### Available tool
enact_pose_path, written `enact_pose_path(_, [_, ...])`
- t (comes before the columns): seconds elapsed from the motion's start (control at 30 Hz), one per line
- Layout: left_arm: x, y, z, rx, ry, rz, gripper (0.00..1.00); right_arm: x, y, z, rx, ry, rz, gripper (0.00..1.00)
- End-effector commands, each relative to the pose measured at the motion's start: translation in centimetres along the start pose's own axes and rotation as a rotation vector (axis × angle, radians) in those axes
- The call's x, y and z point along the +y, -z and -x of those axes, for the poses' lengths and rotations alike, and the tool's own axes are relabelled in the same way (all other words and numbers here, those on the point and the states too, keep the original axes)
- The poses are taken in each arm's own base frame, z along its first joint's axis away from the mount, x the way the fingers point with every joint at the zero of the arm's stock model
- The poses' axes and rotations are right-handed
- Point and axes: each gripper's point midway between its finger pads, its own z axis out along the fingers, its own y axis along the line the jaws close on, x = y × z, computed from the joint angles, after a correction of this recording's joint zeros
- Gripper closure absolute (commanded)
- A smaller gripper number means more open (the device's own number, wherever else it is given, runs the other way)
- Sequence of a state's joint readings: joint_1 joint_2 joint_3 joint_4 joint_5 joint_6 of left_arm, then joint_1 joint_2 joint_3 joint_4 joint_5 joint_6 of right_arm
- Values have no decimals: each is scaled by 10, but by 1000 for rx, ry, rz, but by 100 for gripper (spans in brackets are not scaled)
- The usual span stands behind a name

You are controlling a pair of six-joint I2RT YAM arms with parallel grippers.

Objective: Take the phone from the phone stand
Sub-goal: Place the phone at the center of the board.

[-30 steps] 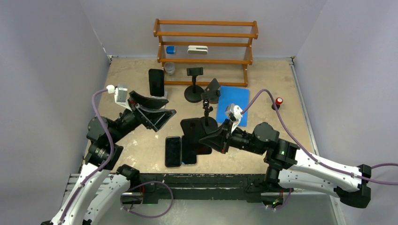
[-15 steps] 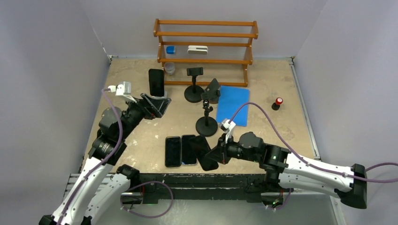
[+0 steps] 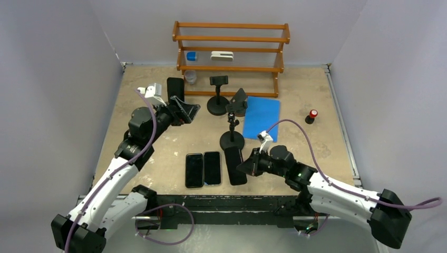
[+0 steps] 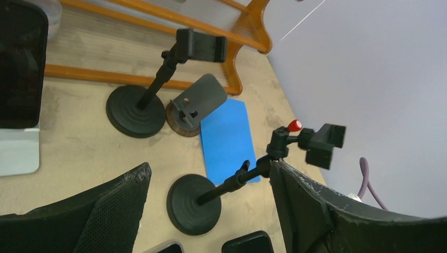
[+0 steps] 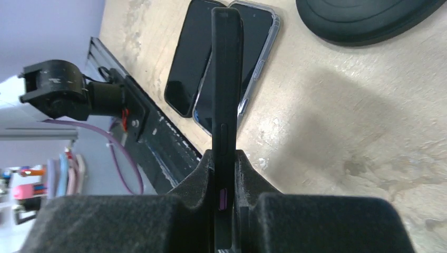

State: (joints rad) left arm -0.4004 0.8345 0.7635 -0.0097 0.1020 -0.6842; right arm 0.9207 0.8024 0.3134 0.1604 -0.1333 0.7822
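Though top view blurs grip, wrist view shows right gripper (image 5: 225, 158) pinching phone (image 5: 226, 79).

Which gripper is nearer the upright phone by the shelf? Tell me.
Left. The left gripper hovers open just right of the upright phone; the right gripper is at the near edge, shut on another phone.

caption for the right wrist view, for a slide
Right gripper shut on a phone held edge-on, two more phones flat on the table beyond it, a stand base at top right.
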Motion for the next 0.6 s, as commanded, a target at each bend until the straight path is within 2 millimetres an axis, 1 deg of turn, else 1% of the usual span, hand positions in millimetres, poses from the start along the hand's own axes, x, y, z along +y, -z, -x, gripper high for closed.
enact_pose_path(0.0, [1, -2, -8, 7, -33, -34, 20, 47, 2, 20, -54, -100, 255, 100])
enact_pose_path(0.1, [0, 5, -11, 9, -39, -52, 20, 41, -5, 8, -10, -152, 258, 100])
enact_pose_path(0.27, [-11, 17, -16, 15, -22, -121, 21, 32, -7, -6, 30, -232, 264, 100])
enact_pose_path(0.4, [-17, 19, -19, 28, -9, -150, 21, 26, -4, -6, 4, -288, 253, 100])
enact_pose_path(0.57, [-16, 17, -23, 47, 1, -151, 21, 15, -4, -1, -26, -345, 216, 100])
